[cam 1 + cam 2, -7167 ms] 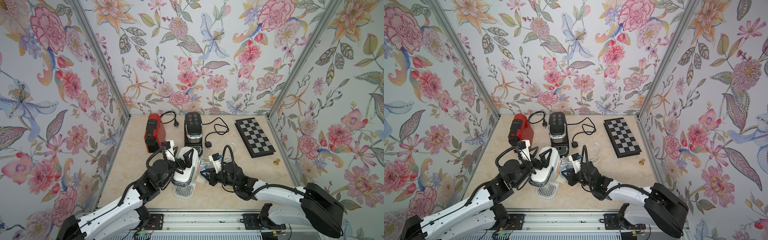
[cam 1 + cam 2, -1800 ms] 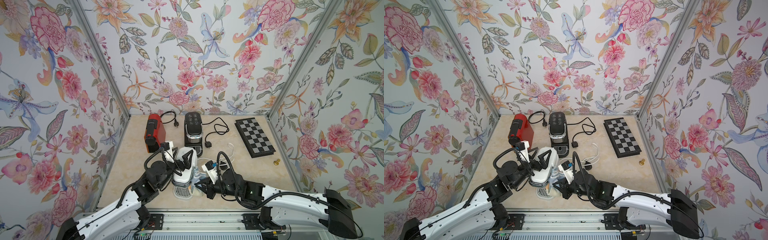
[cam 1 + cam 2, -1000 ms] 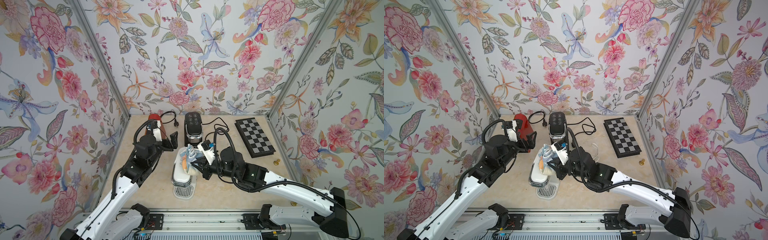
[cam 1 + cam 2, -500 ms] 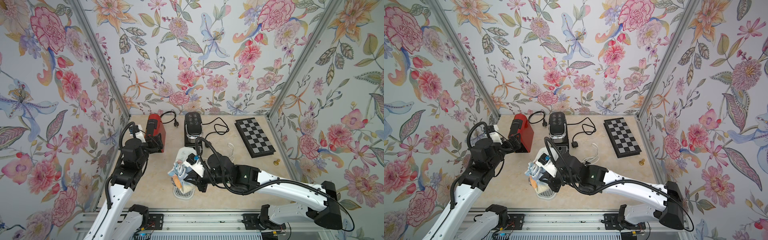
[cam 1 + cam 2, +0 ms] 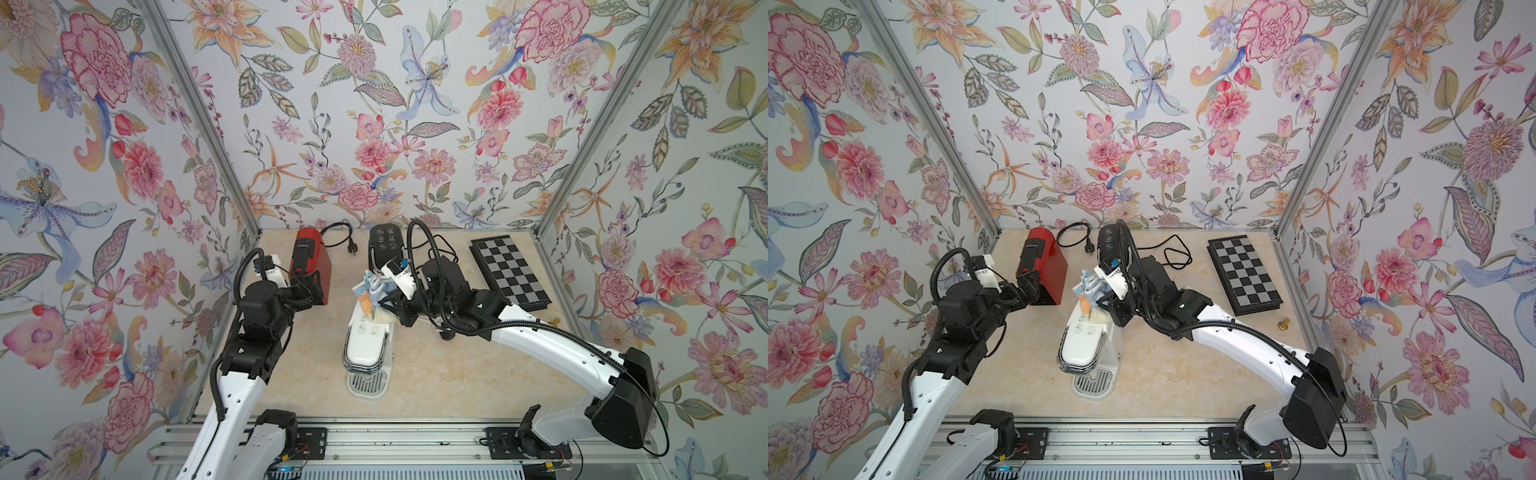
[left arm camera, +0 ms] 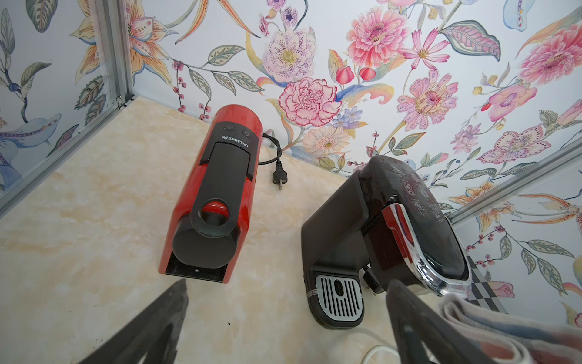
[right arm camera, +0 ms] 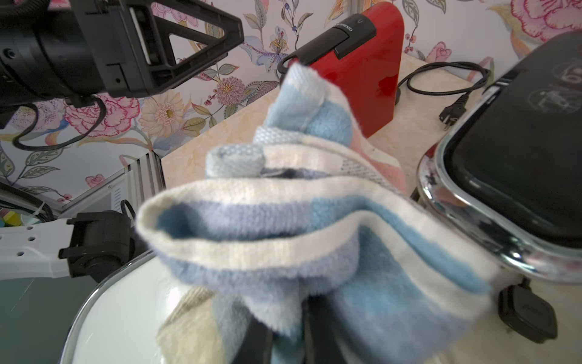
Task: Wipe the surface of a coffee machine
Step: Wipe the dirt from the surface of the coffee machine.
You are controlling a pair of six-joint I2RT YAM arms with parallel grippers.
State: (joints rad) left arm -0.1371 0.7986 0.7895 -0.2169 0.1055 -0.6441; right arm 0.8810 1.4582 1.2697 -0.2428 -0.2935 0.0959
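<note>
Three coffee machines stand on the worktop (image 5: 436, 374). The task's one, the white coffee machine (image 5: 365, 345), sits mid-worktop toward the front edge, with its drip grille nearest that edge. Its rear end is hidden under the striped blue, white and orange cloth (image 5: 371, 291), which lies bunched on the back of the machine's top. The right hand (image 5: 385, 305) is clenched on that cloth. In both top views its fingertips are buried in the folds. In the right wrist view the blurred cloth (image 7: 315, 220) fills most of the picture, so only the dark fingers (image 7: 318, 334) pinching it show at the edge. Half a second ago the cloth sat at the front of the white top; it has since travelled to the back. The left hand (image 5: 311, 288) hangs released, jaws wide with nothing between them, just in front of the red coffee machine (image 5: 309, 257), about where it was then. The black coffee machine (image 5: 384, 243) behind is partly covered by the right arm's cable and wrist camera. A chessboard (image 5: 509, 270) lies at the back right, well apart.
</note>
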